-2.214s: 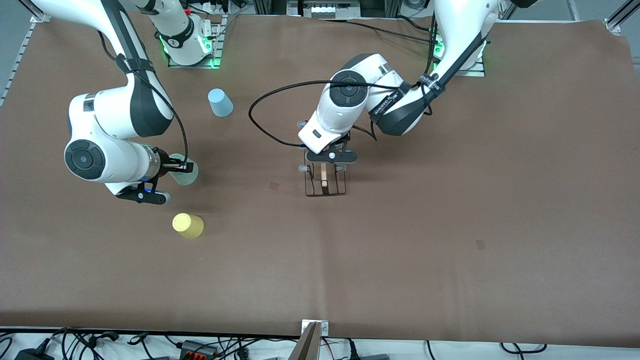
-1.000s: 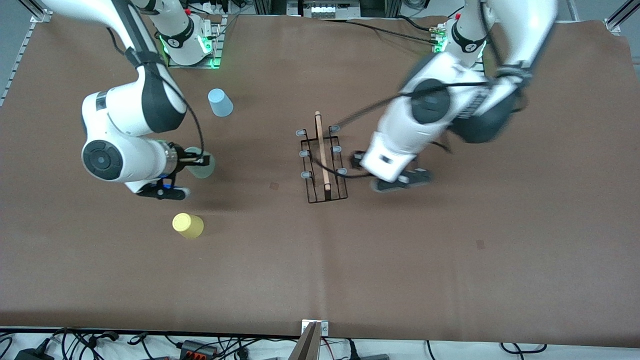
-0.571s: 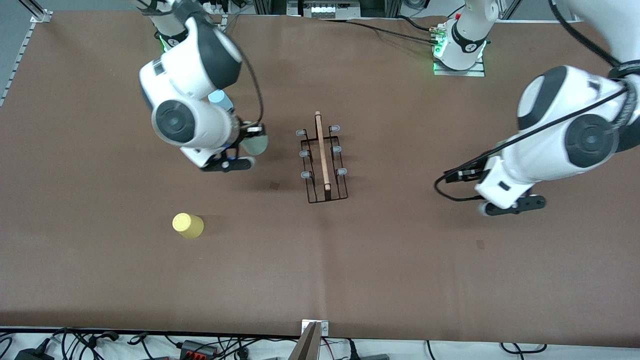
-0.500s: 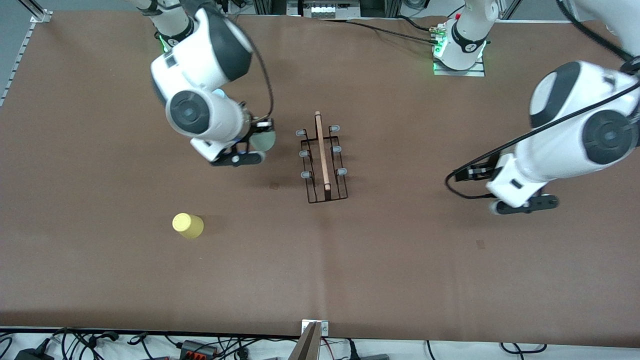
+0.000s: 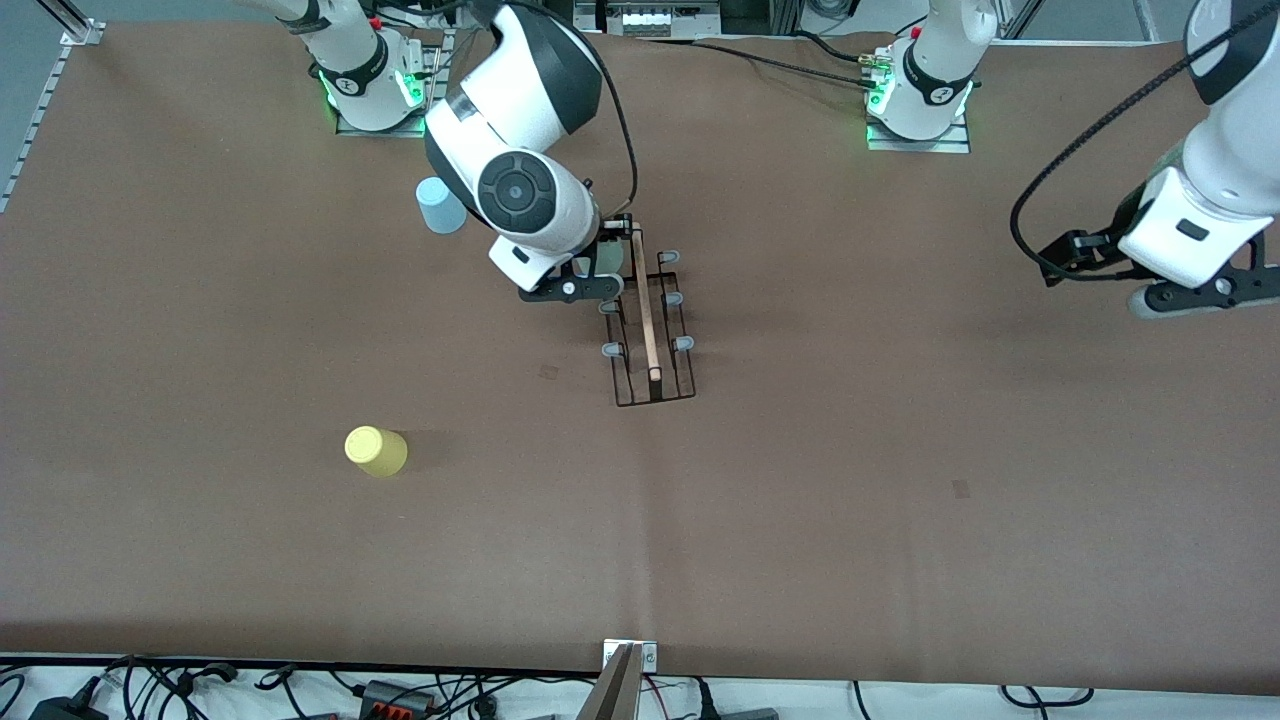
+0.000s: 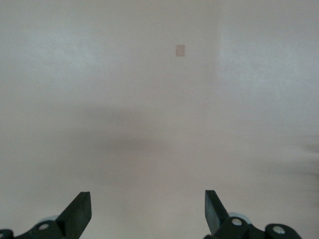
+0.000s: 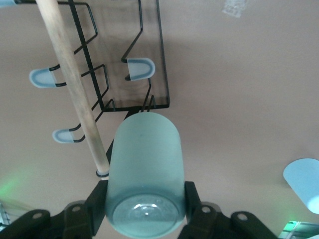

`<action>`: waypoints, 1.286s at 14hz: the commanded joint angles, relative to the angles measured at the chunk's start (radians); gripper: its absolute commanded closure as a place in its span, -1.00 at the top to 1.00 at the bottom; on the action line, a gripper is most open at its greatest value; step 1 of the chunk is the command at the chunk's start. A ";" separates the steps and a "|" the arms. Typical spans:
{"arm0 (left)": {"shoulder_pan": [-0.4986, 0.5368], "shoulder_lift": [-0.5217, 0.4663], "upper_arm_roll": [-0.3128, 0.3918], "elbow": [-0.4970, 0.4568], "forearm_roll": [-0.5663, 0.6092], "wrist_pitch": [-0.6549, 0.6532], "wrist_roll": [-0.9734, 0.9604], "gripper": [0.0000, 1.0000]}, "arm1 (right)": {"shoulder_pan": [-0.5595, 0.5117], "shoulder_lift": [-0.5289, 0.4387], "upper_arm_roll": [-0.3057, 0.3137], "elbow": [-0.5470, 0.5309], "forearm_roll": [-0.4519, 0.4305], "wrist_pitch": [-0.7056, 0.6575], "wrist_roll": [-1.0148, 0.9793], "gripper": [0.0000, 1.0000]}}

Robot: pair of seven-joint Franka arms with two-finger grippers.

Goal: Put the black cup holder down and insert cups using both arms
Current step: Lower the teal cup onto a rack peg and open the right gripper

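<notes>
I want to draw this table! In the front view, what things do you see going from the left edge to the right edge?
Yellow cup → light blue cup → right pincer holding the mint green cup → black cup holder → left pincer, open over bare table.

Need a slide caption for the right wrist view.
Right gripper holds mint cup over black cup holder pegs.

In the front view the right arm's wrist is covering most of the mint cup point(image 5: 603, 264) and the far left rack point(image 5: 650, 330) peg. The frame edge is cropping the left arm's upper part. In the right wrist view the edge is cutting off the blue cup point(image 7: 305, 183).
</notes>
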 commanded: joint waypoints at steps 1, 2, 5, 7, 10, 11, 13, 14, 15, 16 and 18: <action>0.006 -0.043 0.014 -0.084 -0.059 0.072 0.013 1.00 | 0.009 0.022 -0.008 0.025 0.008 -0.003 0.015 -0.23; 0.006 -0.041 0.010 -0.082 -0.058 0.074 0.013 1.00 | 0.011 0.025 -0.008 0.025 0.006 -0.003 0.015 -0.24; 0.006 -0.029 0.013 -0.067 -0.058 0.077 0.017 1.00 | 0.011 0.051 -0.008 0.025 0.003 0.018 0.015 -0.23; 0.006 -0.029 0.013 -0.067 -0.060 0.077 0.016 1.00 | 0.015 0.071 -0.008 0.025 0.005 0.041 0.017 -0.23; 0.008 -0.027 0.019 -0.059 -0.063 0.074 0.017 1.00 | 0.015 0.097 -0.008 0.025 -0.021 0.046 0.015 -0.20; 0.008 -0.027 0.022 -0.059 -0.064 0.071 0.017 1.00 | 0.017 0.104 -0.008 0.025 -0.030 0.047 0.017 0.32; 0.011 -0.026 0.022 -0.059 -0.063 0.071 0.017 1.00 | 0.014 0.102 -0.008 0.027 -0.032 0.040 0.063 1.00; 0.009 -0.026 0.022 -0.059 -0.063 0.071 0.017 1.00 | 0.009 0.095 -0.009 0.030 -0.031 0.034 0.092 1.00; 0.011 -0.026 0.020 -0.059 -0.063 0.071 0.016 1.00 | 0.006 0.079 -0.014 0.030 -0.031 0.031 0.109 1.00; 0.011 -0.026 0.020 -0.059 -0.063 0.071 0.017 1.00 | -0.004 0.040 -0.020 0.030 -0.032 0.026 0.113 1.00; 0.011 -0.026 0.022 -0.059 -0.063 0.070 0.017 1.00 | -0.024 0.003 -0.064 0.031 -0.032 0.023 0.144 1.00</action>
